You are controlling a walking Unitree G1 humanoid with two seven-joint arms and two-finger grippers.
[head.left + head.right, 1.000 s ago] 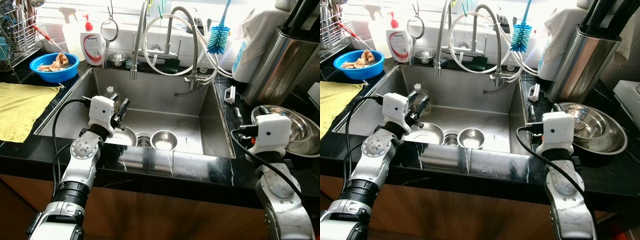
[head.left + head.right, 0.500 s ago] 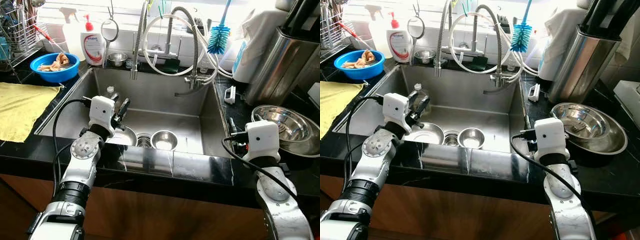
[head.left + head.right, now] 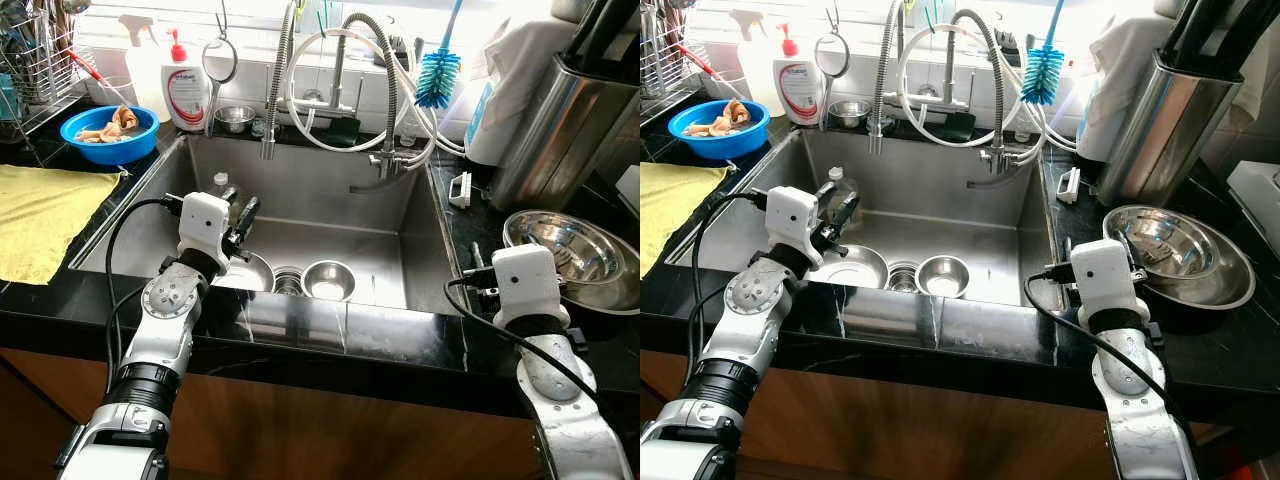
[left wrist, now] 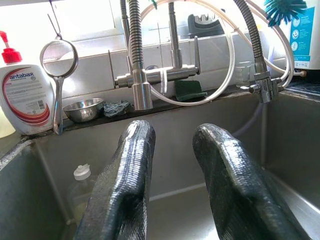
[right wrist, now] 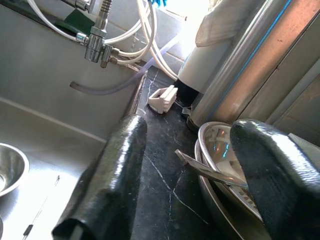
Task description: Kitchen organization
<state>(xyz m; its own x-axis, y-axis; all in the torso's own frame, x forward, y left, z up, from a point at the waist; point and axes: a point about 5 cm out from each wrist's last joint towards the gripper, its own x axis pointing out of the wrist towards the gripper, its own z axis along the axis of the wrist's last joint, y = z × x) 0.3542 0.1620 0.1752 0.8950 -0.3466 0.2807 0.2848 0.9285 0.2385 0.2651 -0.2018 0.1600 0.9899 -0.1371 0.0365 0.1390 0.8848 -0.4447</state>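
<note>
White "antabax" soap bottle (image 4: 22,97) behind sink (image 3: 330,200)

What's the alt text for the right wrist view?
The right hand, open with its two black fingers spread wide, hovers over the black counter between the steel sink and a large steel bowl with tongs lying across it. Behind are white hoses, a small white clip-like item and a tall steel container.

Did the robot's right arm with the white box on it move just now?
Yes. The right gripper drew back toward the robot along the black counter, away from the big steel mixing bowls it had overlapped, ending nearer the counter's front edge.
</note>
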